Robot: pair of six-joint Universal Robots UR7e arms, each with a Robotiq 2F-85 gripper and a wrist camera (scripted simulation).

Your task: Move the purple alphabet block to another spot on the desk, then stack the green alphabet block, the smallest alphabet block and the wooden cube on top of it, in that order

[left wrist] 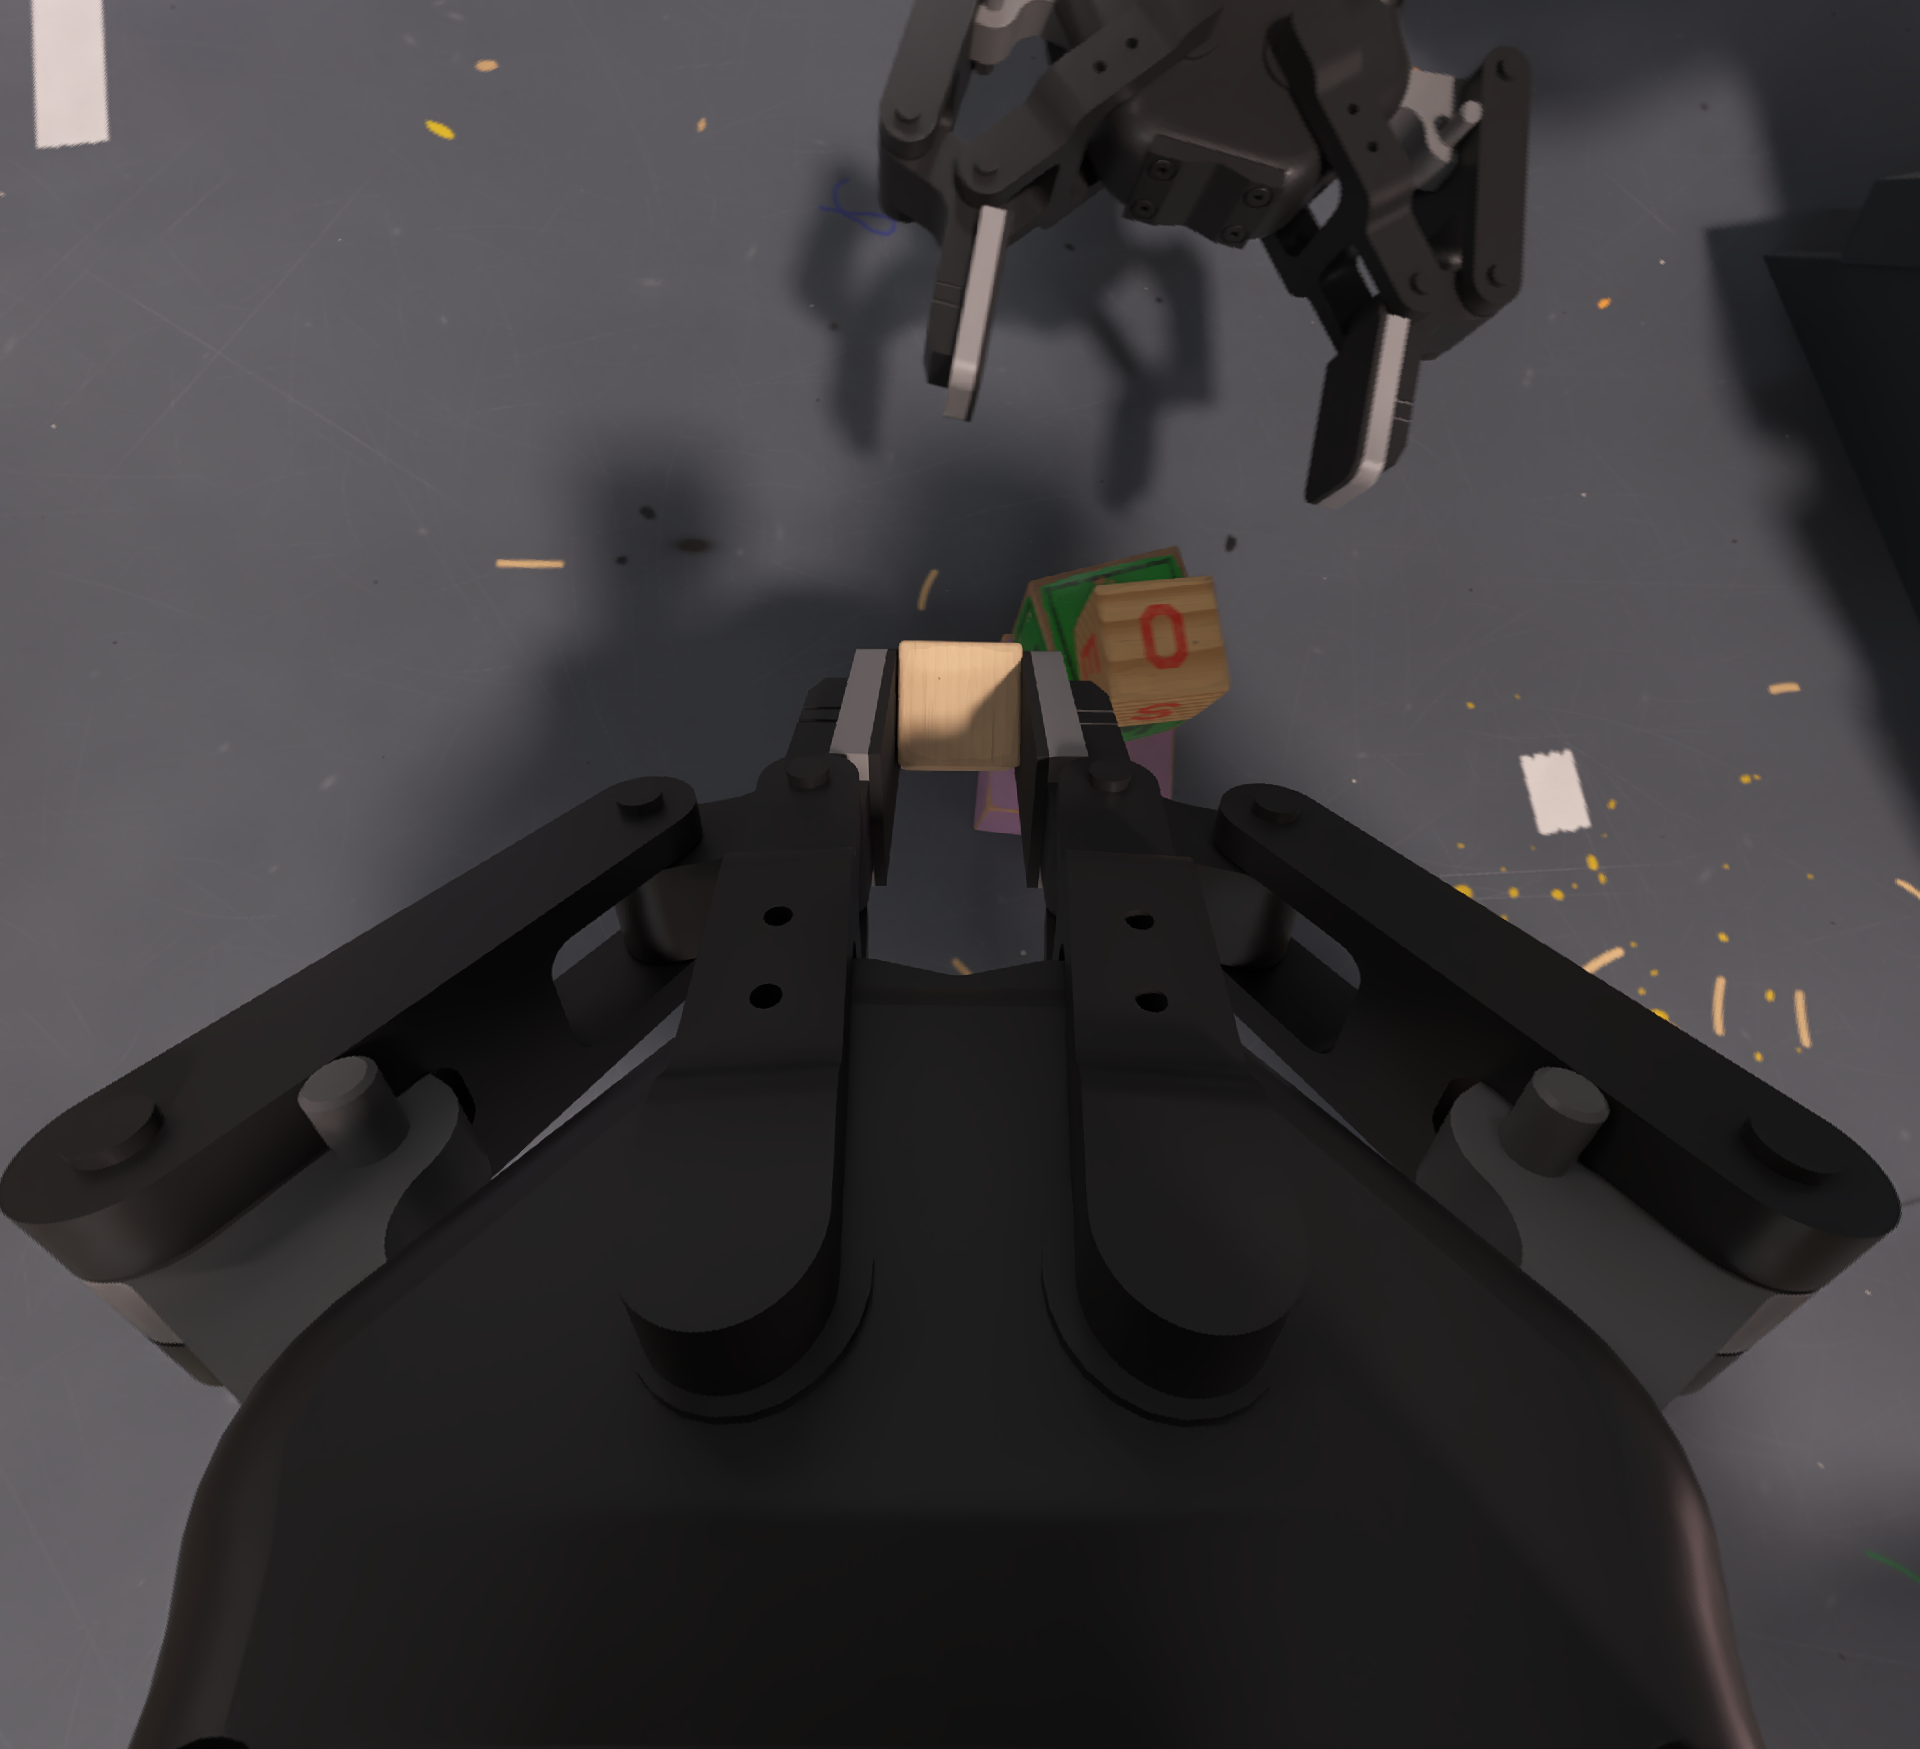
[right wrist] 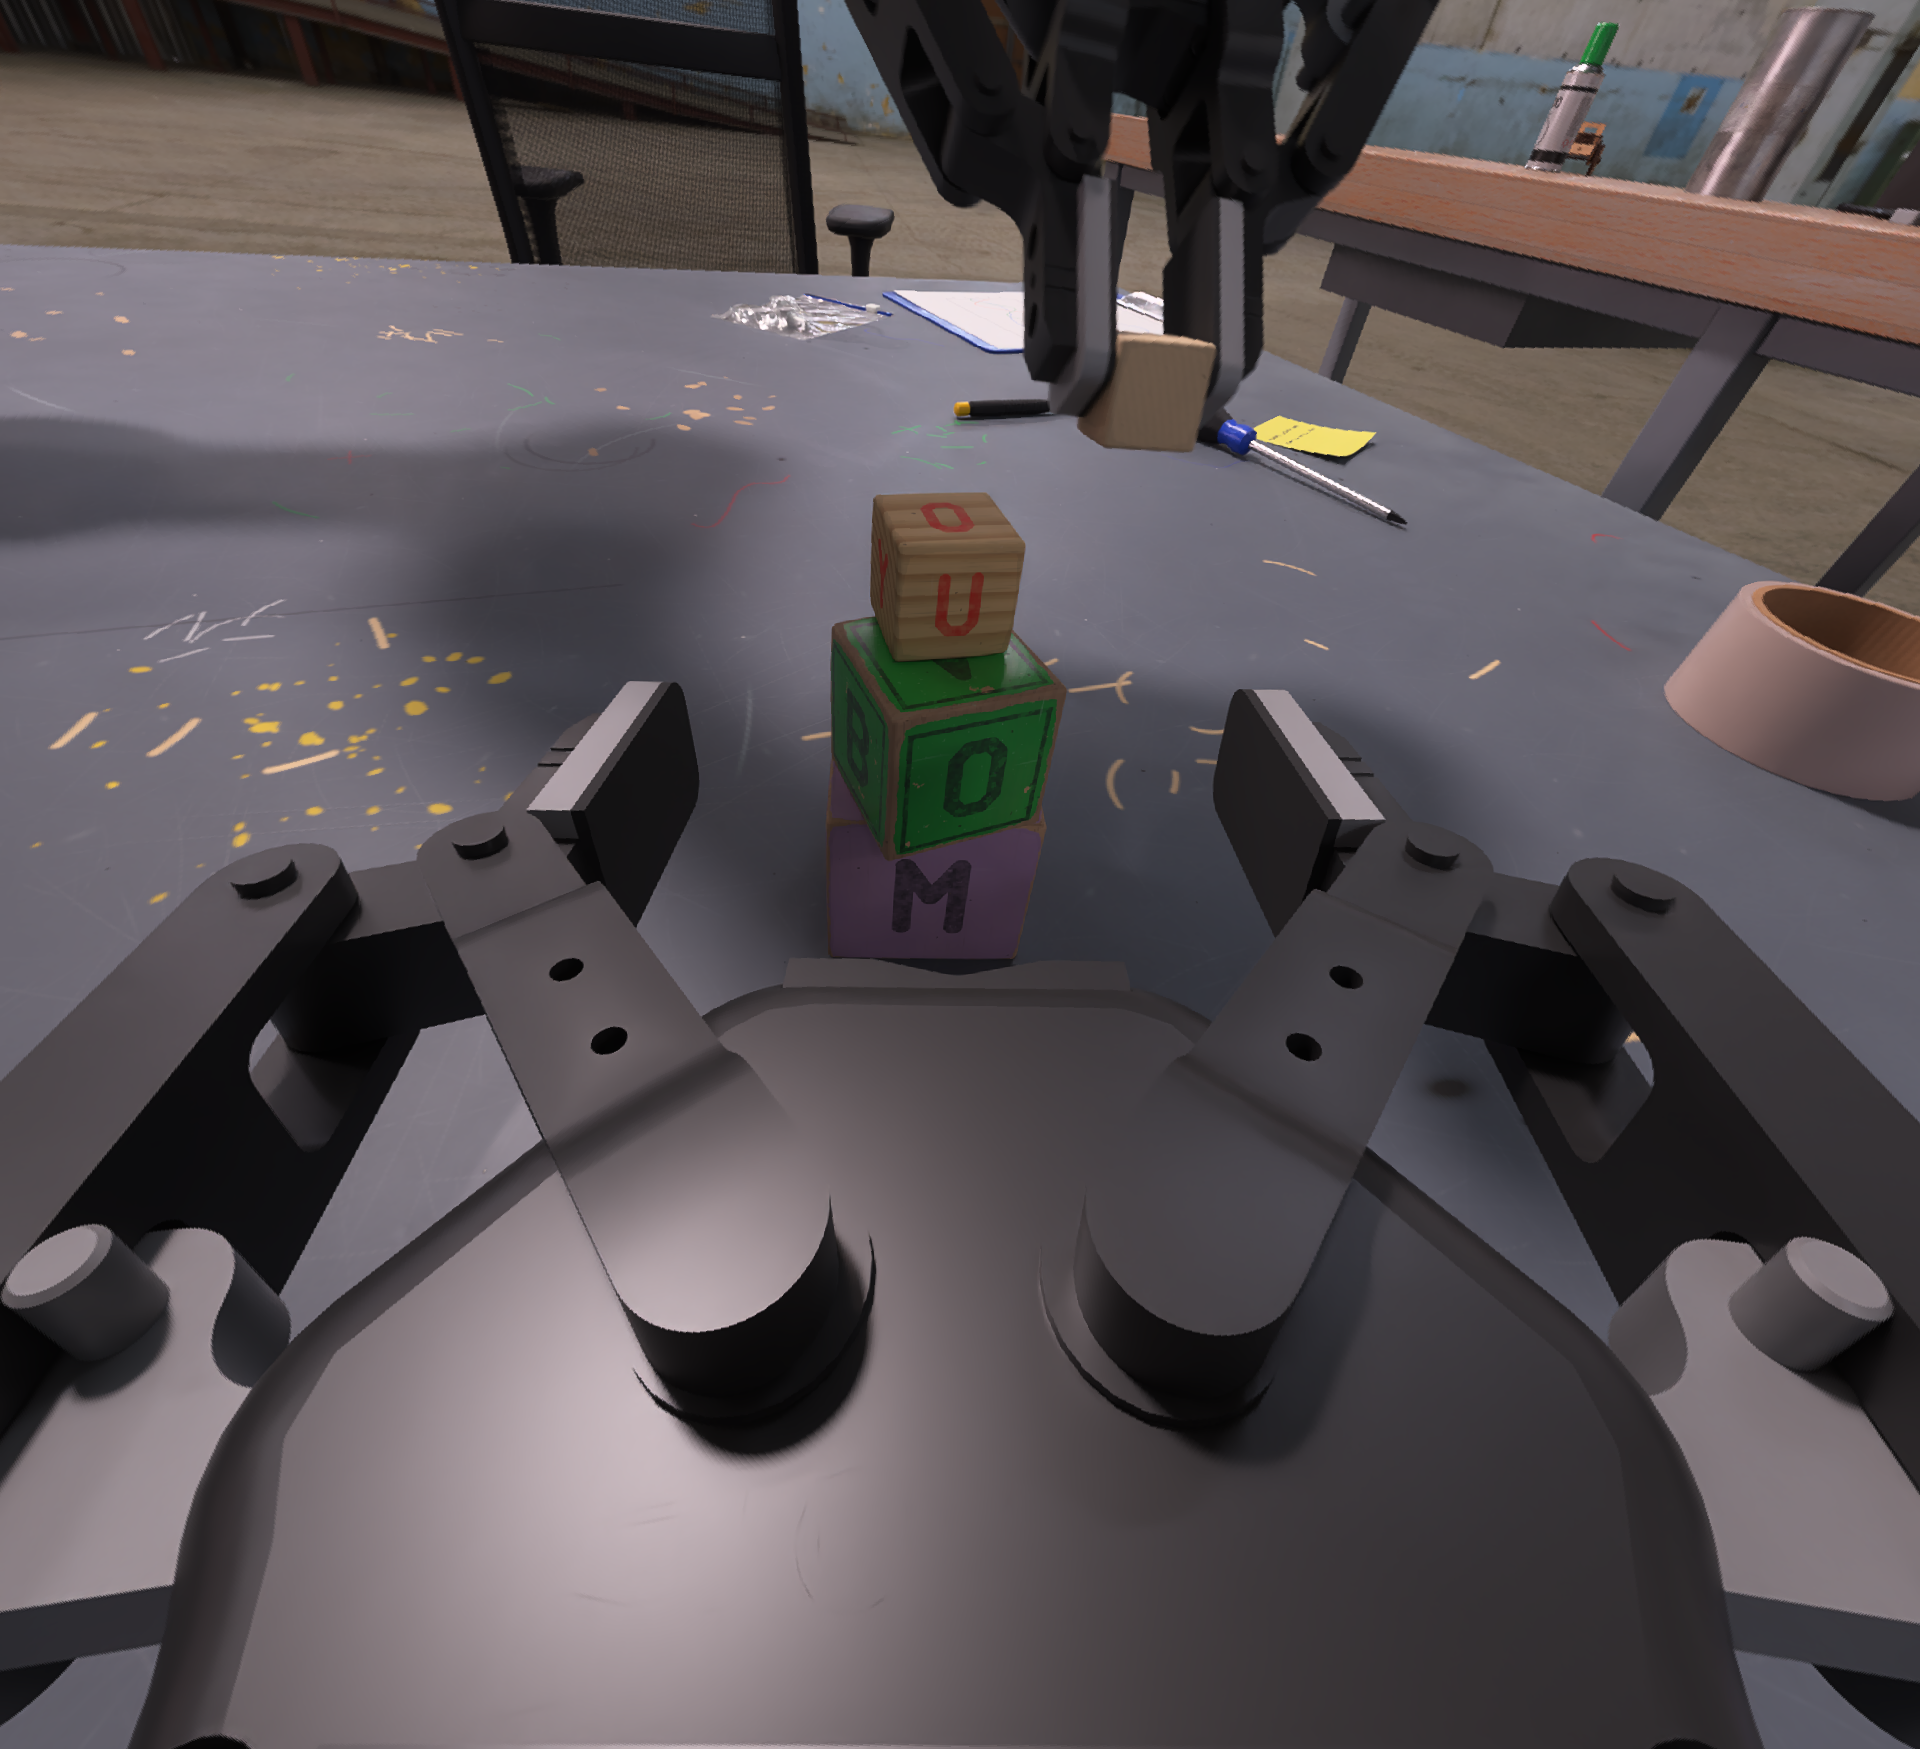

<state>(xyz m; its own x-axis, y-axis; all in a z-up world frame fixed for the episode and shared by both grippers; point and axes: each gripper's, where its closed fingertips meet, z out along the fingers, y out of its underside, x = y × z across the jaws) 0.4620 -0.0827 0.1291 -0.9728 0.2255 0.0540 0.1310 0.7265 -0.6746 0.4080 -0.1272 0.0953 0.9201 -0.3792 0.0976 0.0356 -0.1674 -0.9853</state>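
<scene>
A stack stands on the grey desk [right wrist: 312, 504]: the purple alphabet block [right wrist: 935, 899] at the bottom, the green alphabet block [right wrist: 961, 743] on it, the small tan alphabet block [right wrist: 945, 577] with red letters on top. My left gripper [left wrist: 958, 712] is shut on the plain wooden cube [left wrist: 958, 707] and holds it in the air, above and a little to one side of the stack; the cube also shows in the right wrist view [right wrist: 1148, 390]. My right gripper [right wrist: 951, 769] is open and empty, low beside the stack. It also shows in the left wrist view [left wrist: 1164, 421].
A roll of tape [right wrist: 1808, 691] lies at the right. A pen [right wrist: 1309, 473], a yellow note [right wrist: 1314, 435], a marker [right wrist: 997, 408], a clipboard [right wrist: 966, 312] and a plastic bag [right wrist: 795, 314] lie at the back. A mesh chair [right wrist: 634, 89] and a wooden bench [right wrist: 1621, 234] stand beyond.
</scene>
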